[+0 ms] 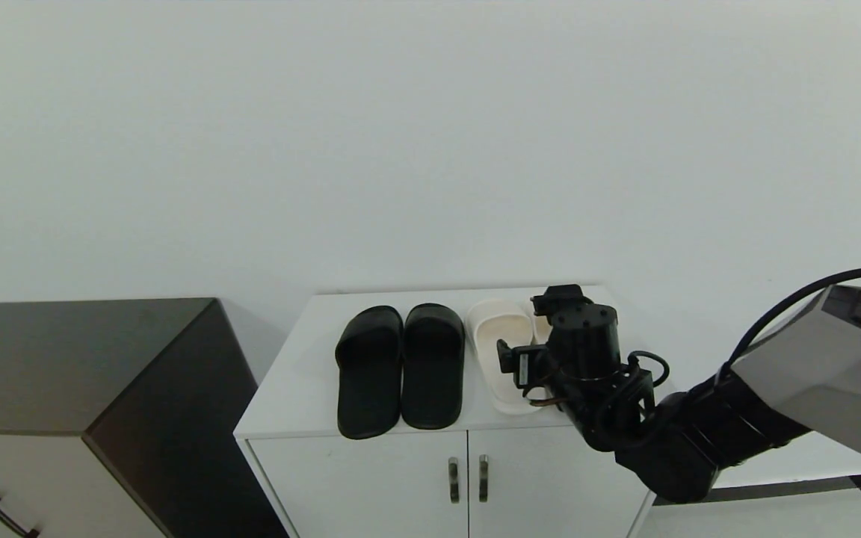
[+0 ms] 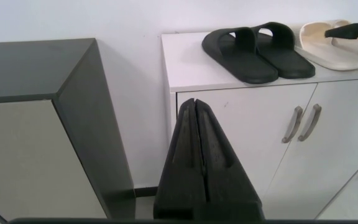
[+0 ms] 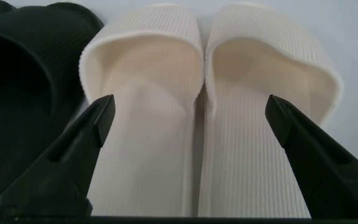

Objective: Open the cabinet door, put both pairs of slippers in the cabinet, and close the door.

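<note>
Right wrist view first: how does the right gripper (image 3: 190, 104) stand?

- Its fingers are spread wide and hold nothing. The white slippers (image 3: 148, 149) lie side by side, touching, framed between the two fingers. Whether a finger touches them I cannot tell.

- And the left gripper (image 2: 196, 107)?

- Its fingers are pressed together on nothing. It sits low in front of the white cabinet (image 1: 292, 381), well apart from the shoes.

- Where are the slippers?

- Both pairs sit on the cabinet top. The black slippers (image 1: 369, 370) are to the left of the white pair, just beside it, heels toward the front edge.

- The doors?

- Both are closed, with the two handles (image 1: 452, 479) upright at the middle seam. A dark cabinet (image 1: 64, 359) stands to the left, near the white one.
</note>
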